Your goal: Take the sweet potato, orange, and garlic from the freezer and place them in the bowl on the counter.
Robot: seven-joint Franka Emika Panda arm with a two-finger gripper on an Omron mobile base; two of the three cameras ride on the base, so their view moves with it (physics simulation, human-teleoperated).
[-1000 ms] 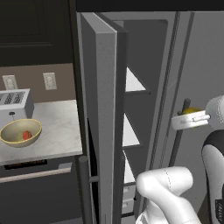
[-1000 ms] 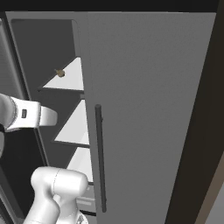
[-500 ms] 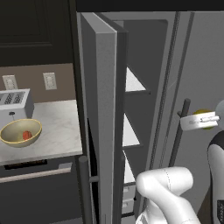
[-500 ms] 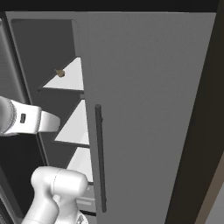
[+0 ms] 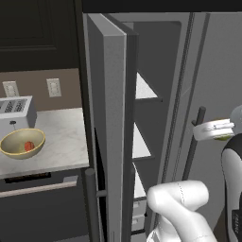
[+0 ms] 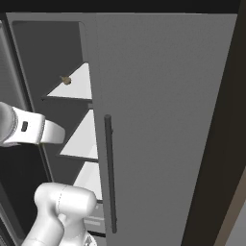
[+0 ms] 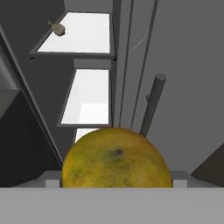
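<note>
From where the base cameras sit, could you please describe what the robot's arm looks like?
The arm is glossy white, built of rounded, tubular segments. One upper link is a smooth white cylinder carrying a small dark marking. The segment at the left base view's right edge shows dark trim along its white shell.

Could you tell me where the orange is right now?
The orange sits low and central in the hand view, held in the gripper outside the open freezer, in front of the fridge's dark door handle.
</note>
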